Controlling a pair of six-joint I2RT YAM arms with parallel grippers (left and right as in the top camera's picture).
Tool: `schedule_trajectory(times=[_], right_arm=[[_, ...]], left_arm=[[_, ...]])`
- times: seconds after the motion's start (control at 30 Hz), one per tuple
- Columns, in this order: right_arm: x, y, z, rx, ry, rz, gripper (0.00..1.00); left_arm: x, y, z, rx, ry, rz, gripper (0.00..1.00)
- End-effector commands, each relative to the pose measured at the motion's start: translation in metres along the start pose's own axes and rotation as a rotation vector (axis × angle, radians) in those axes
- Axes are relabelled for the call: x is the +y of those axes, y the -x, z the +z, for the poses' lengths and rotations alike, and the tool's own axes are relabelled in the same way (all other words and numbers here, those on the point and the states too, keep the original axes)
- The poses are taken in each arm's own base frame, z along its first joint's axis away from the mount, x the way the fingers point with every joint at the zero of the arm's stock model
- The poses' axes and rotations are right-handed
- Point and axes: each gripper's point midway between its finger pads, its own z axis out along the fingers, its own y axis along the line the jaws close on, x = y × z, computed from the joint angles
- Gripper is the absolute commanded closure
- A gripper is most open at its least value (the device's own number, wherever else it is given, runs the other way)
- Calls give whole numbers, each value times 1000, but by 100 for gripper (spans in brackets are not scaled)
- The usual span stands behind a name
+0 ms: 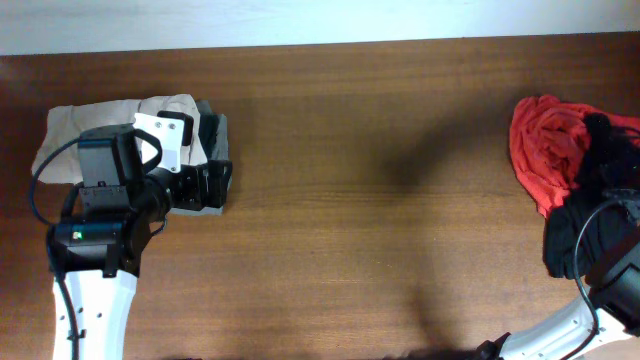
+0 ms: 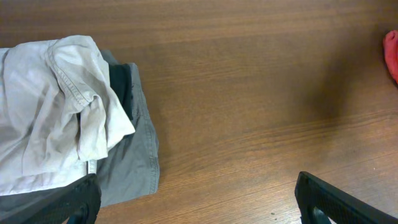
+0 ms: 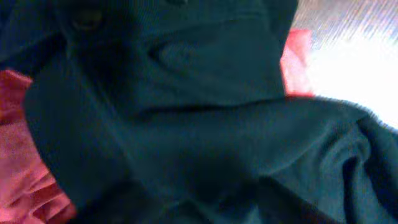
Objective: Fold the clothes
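Grasping step, it seems: right end effector [image 1: 608, 175] on the shirt [image 1: 565, 240] at the worktop's [image 1: 350, 200] right edge, grip not visible, left end effector [image 2: 198, 208] open; next, lift the shirt free.

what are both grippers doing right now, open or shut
left gripper: open, holding nothing
right gripper: partly open, cannot tell if closing, fingers against the black shirt
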Motion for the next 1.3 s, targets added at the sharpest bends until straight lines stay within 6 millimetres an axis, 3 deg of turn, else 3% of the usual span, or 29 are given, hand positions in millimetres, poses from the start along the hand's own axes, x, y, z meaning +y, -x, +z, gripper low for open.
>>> schedule_trajectory(times=[0.0, 0.1, 0.17, 0.27, 0.37, 0.43, 0.5, 0.63, 0.73, 0.77, 0.87, 1.07, 1.27], right_arm=[[-6, 19, -12, -68, -50, 9, 82], [19, 27, -37, -72, 76, 3, 96], [36, 34, -65, -85, 165, -5, 96], [55, 45, -126, -134, 252, -21, 96], [75, 44, -200, -200, 347, -60, 96], [91, 34, -248, -243, 426, -119, 96], [116, 12, -302, -301, 530, -257, 96], [157, -46, -364, -385, 636, -523, 96], [177, -81, -375, -378, 646, -636, 96], [189, -102, -372, -345, 646, -695, 96], [212, -143, -358, -264, 648, -822, 96], [252, -217, -315, -89, 617, -1005, 96], [285, -308, -258, 118, 557, -1177, 92]], left_arm=[[0, 5, -2, -13, 6, -1, 1], [0, 5, -2, -13, 6, -1, 1], [0, 5, -2, -12, 6, -1, 1], [0, 5, -2, -12, 6, -1, 1], [0, 5, -2, -12, 6, -1, 1], [0, 5, -2, -12, 6, -1, 1], [0, 6, -2, -14, 6, 0, 1], [0, 5, -2, -13, 6, -1, 1], [0, 5, -2, -11, 5, -2, 1], [0, 5, -2, -10, 6, -2, 1], [0, 5, -2, -10, 6, -2, 0], [0, 5, -2, -10, 6, -2, 1], [0, 5, -2, -10, 5, -2, 1]])
